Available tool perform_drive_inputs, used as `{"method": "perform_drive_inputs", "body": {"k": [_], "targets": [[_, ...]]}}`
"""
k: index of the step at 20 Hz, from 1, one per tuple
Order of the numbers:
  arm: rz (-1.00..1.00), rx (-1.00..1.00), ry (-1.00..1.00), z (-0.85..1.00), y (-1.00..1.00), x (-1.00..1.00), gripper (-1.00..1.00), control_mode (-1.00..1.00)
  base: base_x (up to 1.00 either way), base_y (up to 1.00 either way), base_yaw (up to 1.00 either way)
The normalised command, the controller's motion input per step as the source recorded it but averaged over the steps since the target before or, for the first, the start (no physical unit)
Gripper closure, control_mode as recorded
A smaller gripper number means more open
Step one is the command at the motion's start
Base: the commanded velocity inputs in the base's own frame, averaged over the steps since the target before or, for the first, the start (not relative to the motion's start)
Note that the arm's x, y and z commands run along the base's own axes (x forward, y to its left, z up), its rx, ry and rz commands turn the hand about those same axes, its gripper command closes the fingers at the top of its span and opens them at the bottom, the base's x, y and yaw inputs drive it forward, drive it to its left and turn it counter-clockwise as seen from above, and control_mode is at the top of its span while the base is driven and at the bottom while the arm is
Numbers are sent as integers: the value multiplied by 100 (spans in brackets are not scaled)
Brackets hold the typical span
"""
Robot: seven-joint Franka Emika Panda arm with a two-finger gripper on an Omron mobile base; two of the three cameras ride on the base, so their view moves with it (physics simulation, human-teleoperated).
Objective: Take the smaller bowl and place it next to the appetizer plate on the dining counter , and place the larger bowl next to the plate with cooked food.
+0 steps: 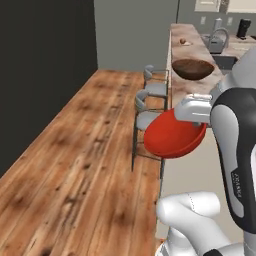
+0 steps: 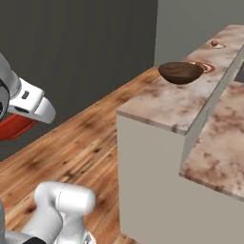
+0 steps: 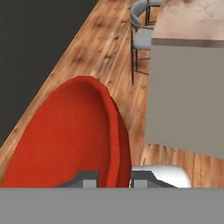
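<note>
Inspector: Dining counter (image 1: 187, 90)?
Assessor: One, ahead and right of the hand. One larger bowl (image 1: 193, 68) toward the near end of its top; one appetizer plate (image 1: 185, 42) toward its far end.
Inspector: Smaller bowl (image 1: 172, 136)?
Assessor: One, tilted, off the counter's near end over the floor.
Inspector: Gripper (image 3: 113, 178)?
Assessor: Clamped on that bowl's rim.

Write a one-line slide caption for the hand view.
Gripper shut on the glossy red-orange bowl's rim, above wooden floor beside the beige-fronted dining counter.
</note>
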Motion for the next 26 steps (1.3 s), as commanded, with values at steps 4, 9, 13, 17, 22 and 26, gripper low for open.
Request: {"method": "perform_drive_inputs", "body": {"k": [4,9,13,17,22,26], "targets": [[0,0,0,0,0,0,100,100,51,100,-11],[0,0,0,0,0,0,100,100,57,100,-28],[0,0,0,0,0,0,100,100,82,78,-32],[0,0,0,0,0,0,100,100,88,34,-34],[0,0,0,0,0,0,100,100,90,6,-32],[0,0,0,0,0,0,100,100,83,4,-34]]}}
